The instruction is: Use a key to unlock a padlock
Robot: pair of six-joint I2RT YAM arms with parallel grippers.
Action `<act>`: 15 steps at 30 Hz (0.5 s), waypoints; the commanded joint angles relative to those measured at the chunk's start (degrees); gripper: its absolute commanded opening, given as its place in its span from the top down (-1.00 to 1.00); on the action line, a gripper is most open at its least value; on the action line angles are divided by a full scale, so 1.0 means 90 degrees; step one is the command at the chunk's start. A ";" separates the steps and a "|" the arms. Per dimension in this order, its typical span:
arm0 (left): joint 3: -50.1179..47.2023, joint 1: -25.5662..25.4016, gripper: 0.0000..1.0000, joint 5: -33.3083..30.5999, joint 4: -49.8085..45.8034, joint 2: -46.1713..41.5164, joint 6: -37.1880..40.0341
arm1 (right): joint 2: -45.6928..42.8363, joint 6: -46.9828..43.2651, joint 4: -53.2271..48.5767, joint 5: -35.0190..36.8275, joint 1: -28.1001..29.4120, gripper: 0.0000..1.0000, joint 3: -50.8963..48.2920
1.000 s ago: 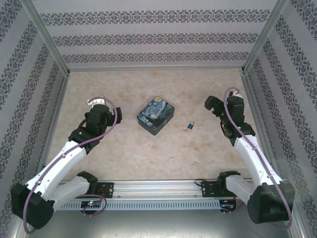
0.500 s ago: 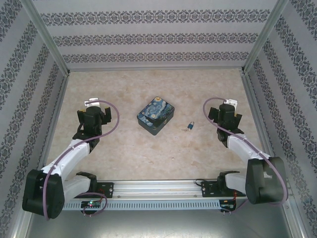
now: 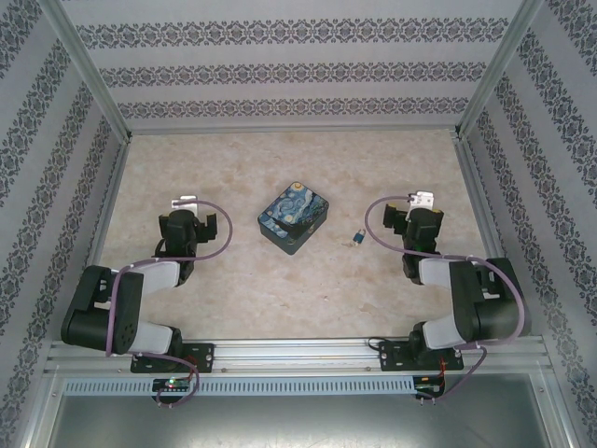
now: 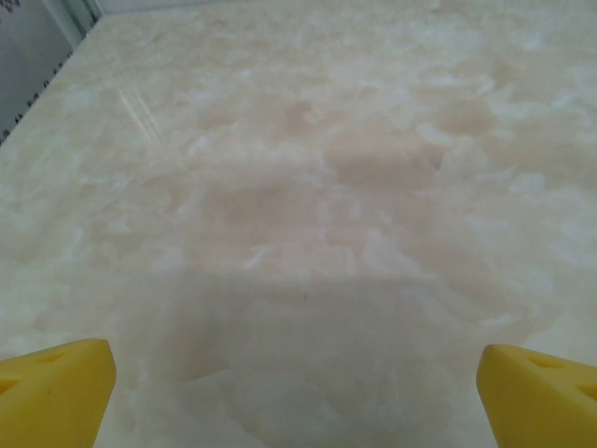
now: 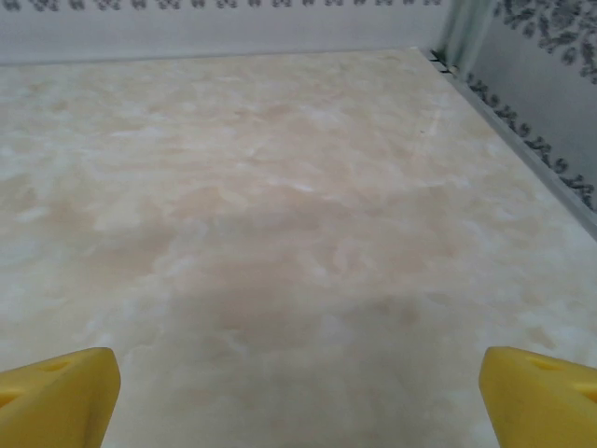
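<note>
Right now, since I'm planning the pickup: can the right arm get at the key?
Probably yes: the key lies bare on the table near the open right gripper, nothing between them.

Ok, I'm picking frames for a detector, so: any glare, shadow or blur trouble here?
Top external: even soft light, no glare, the tiny key visible left of the padlock. Left wrist: faint glare streaks on the table at upper left, a broad soft shadow lower down. Right wrist: a similar soft shadow, no clear glare.
</note>
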 commanded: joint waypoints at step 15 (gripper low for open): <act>0.0161 0.0709 -0.99 0.1589 0.1305 0.1008 0.0094 | 0.0291 -0.0177 0.0369 -0.1112 -0.0268 -0.97 0.0291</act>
